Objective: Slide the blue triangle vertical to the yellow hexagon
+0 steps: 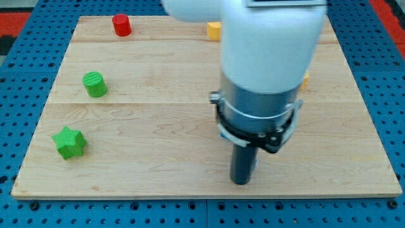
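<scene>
- Blue triangle partly shows — the arm (269, 69) hides most of it.
- Rod tip (241, 182) moves near the board's bottom edge, centre-right, touching nothing, holding nothing.
- Approach slowly toward the far yellow block (214, 30).

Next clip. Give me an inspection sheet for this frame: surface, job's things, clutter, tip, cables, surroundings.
Surface: light wooden board, planks running across the view, lying flat.
Job's things: blue triangle partly seen, mostly behind the arm. A yellow block shows at the view's top, partly hidden by the arm, shape unclear; an orange-yellow sliver shows at the arm's right edge.
Clutter: red cylinder top left; green cylinder left; green star lower left.
Tip: my tip is near the board's bottom edge, centre-right, touching no visible block.
Cables: nothing seen.
Surroundings: blue perforated base around the board; the white and grey arm fills the top centre.
</scene>
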`<state>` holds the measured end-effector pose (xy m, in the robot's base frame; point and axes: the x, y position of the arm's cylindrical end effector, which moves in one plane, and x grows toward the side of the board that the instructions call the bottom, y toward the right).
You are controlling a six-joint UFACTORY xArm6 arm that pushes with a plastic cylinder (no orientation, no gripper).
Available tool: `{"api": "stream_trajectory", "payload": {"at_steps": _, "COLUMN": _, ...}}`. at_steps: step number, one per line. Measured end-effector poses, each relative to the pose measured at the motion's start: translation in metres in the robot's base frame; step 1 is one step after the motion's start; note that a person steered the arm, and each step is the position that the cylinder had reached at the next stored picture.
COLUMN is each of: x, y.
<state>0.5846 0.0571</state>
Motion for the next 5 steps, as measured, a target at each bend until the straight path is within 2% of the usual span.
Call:
{"api": "stream_trajectory", "payload": {"at_steps": 2, "x": -0.047, "y": -0.035}}
{"api": "stream_trajectory", "payload": {"at_steps": 3, "x": -0.049, "y": -0.016}}
{"api": "stream_trajectory", "payload": {"at_steps": 5, "x": -0.049, "y": 0.066}}
